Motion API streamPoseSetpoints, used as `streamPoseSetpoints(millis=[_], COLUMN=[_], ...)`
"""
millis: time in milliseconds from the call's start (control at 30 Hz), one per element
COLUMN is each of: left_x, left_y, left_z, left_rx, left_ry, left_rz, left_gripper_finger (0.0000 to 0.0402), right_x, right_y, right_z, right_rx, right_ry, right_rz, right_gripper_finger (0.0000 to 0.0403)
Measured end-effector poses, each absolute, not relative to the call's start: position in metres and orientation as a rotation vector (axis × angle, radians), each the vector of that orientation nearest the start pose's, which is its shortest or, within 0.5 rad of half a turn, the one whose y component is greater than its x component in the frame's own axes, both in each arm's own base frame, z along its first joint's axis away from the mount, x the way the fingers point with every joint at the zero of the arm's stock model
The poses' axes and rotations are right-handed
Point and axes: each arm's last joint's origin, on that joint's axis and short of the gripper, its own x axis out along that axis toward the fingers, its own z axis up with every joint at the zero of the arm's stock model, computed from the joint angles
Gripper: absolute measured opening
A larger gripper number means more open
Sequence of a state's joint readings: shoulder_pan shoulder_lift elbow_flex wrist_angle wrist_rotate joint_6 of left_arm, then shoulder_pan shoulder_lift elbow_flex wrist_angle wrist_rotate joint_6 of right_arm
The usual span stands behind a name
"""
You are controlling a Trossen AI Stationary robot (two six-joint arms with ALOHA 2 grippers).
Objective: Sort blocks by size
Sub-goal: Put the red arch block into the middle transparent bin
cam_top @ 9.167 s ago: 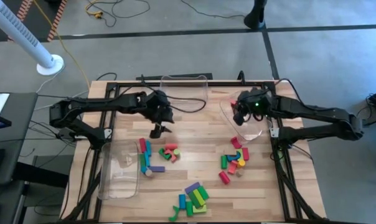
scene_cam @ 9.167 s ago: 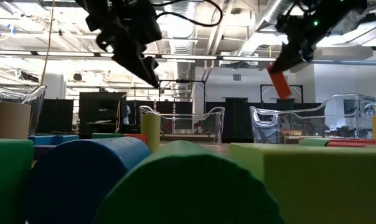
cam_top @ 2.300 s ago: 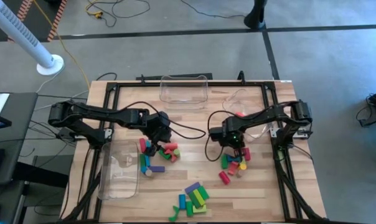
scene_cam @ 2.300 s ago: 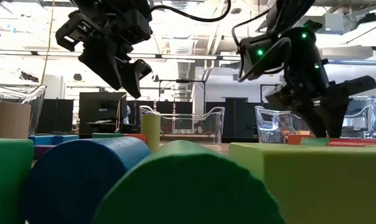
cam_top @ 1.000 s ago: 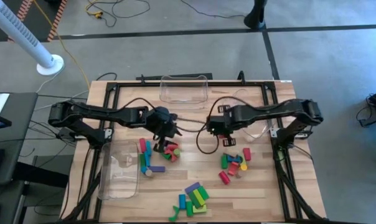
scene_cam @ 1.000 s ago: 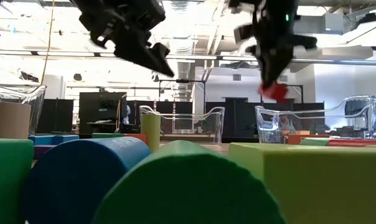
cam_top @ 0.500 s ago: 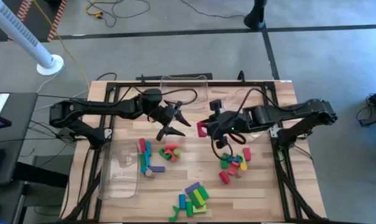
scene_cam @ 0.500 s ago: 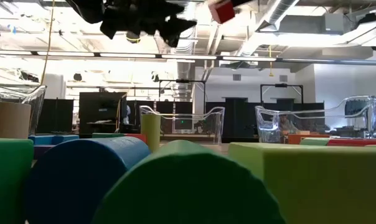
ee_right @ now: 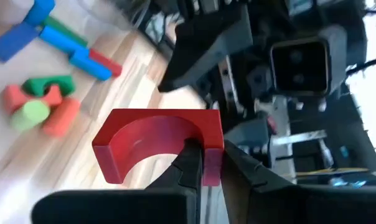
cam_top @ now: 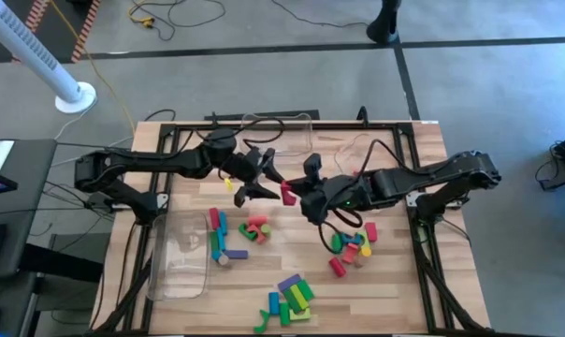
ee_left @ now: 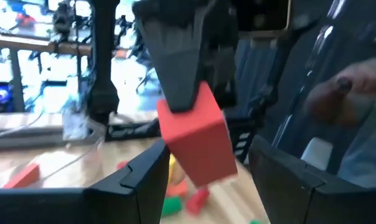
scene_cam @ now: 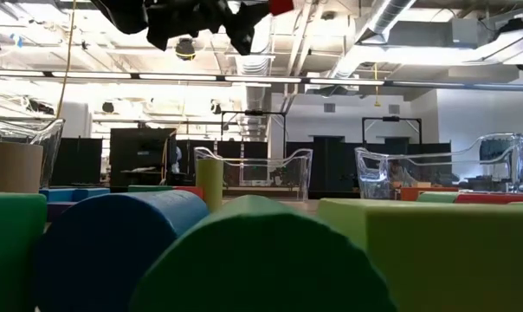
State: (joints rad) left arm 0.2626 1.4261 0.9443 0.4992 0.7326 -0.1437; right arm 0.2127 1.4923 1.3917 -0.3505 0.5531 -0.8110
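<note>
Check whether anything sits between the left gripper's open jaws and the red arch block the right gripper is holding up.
Nothing visible does. The red arch block, pinched in the right gripper, hangs in mid-air directly before the open left gripper.

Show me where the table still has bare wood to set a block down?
Bare wood lies between the left cluster of blocks and the right cluster, below the red arch held by the right gripper. The near middle, around the green-purple pile, is crowded.
</note>
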Motion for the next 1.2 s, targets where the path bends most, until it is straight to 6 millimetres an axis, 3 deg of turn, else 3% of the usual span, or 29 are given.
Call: streamPoseSetpoints(millis=[467, 933, 1200], left_x=[0.329, 0.328, 0.328], left_y=[0.067, 0.082, 0.083], left_z=[0.29, 0.288, 0.287], left_rx=[-0.21, -0.254, -0.255], left_ry=[-0.009, -0.013, -0.007], left_rz=[-0.495, -0.449, -0.435], left_gripper_finger=[0.0209, 0.0133, 0.0129], right_x=[0.332, 0.331, 0.331], right_y=[0.051, 0.045, 0.039], right_z=[0.365, 0.358, 0.357], right_rx=[-1.012, -1.048, -1.037], right_ry=[0.489, 0.573, 0.588], right_rz=[-0.182, -0.228, -0.242], right_gripper_finger=[0.006, 0.0061, 0.0061])
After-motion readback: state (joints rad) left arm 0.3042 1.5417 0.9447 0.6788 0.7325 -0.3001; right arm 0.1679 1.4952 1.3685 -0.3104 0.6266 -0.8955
